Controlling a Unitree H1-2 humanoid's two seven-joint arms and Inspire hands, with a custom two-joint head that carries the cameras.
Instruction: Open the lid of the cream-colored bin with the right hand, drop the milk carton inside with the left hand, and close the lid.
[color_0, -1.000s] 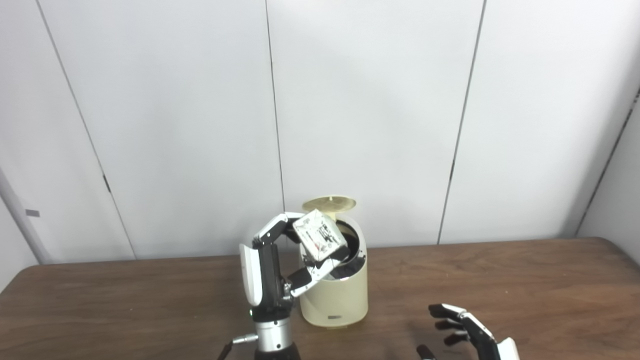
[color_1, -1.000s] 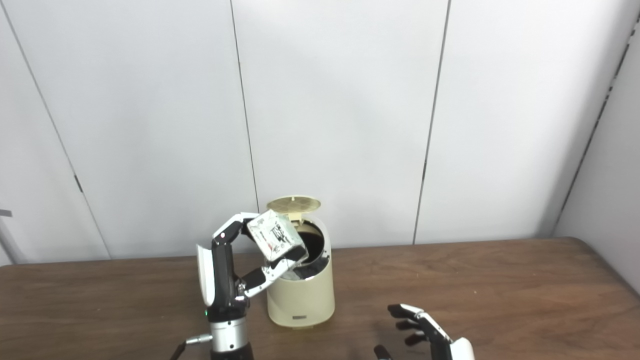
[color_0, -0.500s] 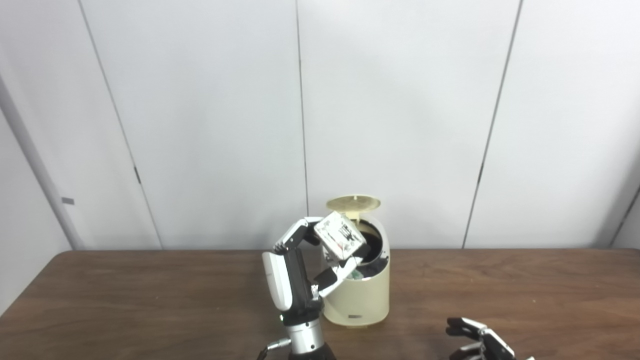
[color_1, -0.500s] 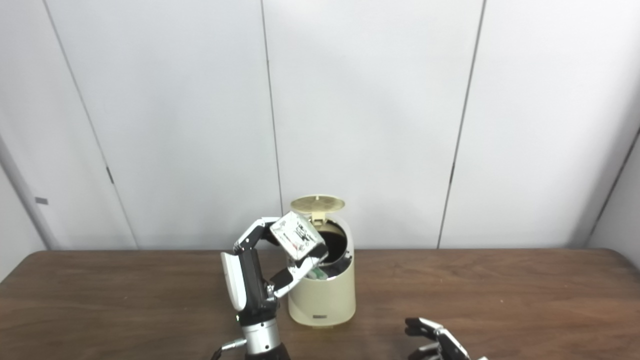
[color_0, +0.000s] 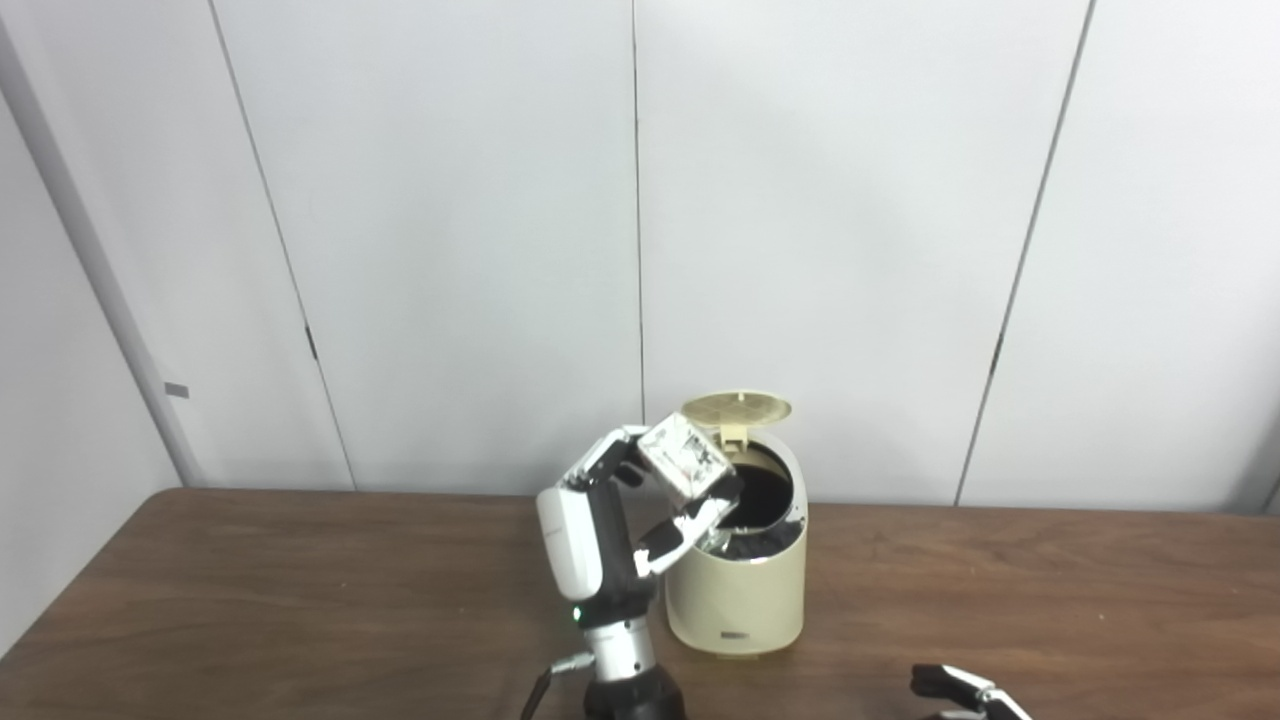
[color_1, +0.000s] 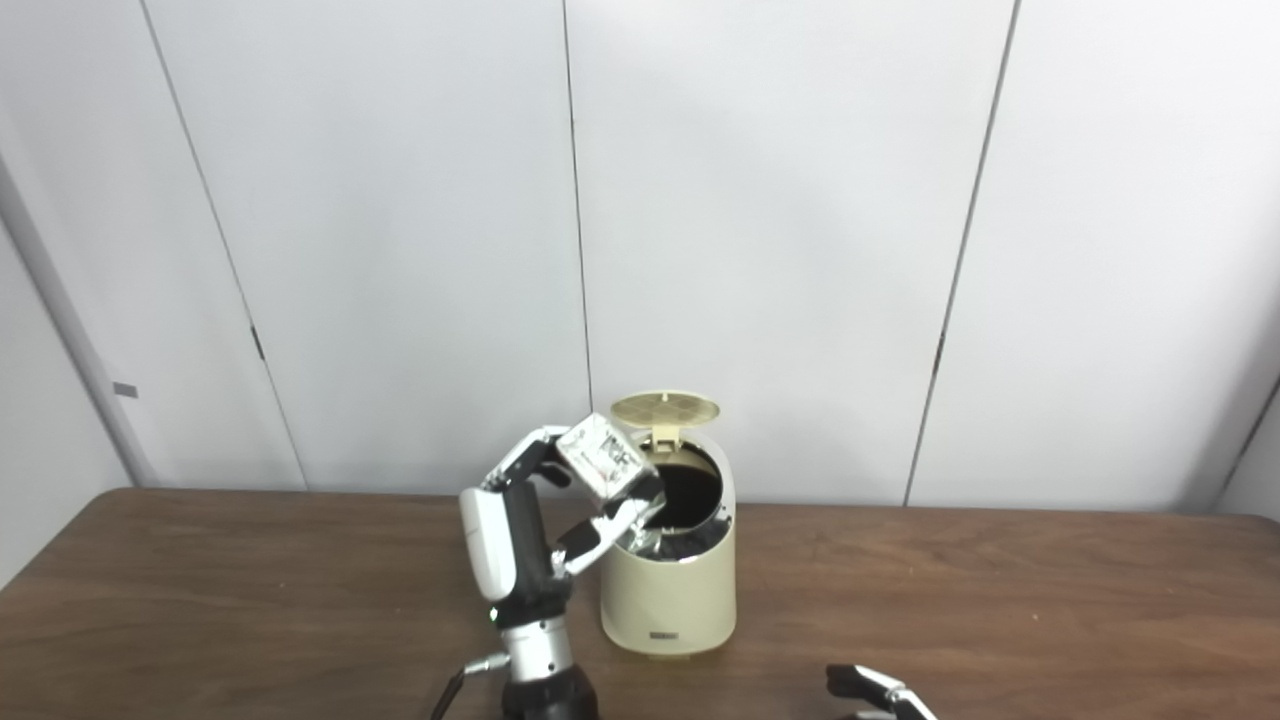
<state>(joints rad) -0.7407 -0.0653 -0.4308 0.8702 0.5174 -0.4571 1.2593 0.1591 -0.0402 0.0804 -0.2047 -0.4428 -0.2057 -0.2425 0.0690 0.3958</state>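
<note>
Above the open cream-colored plastic bin (color_0: 735, 590), the left hand (color_0: 610, 530) clasps the tilted white milk carton (color_0: 687, 458); the right hand's (color_0: 965, 690) grip is unclear.

Bin (color_0: 735, 600) cream, lid (color_0: 736, 407) ribbed cream; above the bin, white carton (color_0: 685, 457) with dark print; desk (color_0: 300, 600) dark woodgrain.

Left hand (color_0: 610, 520) raised upright on its forearm, fingers (color_0: 612, 455) above and thumb below closed in a grip, right hand (color_1: 880, 694) low at the bottom edge, only dark fingertips showing, pose unclear.
</note>
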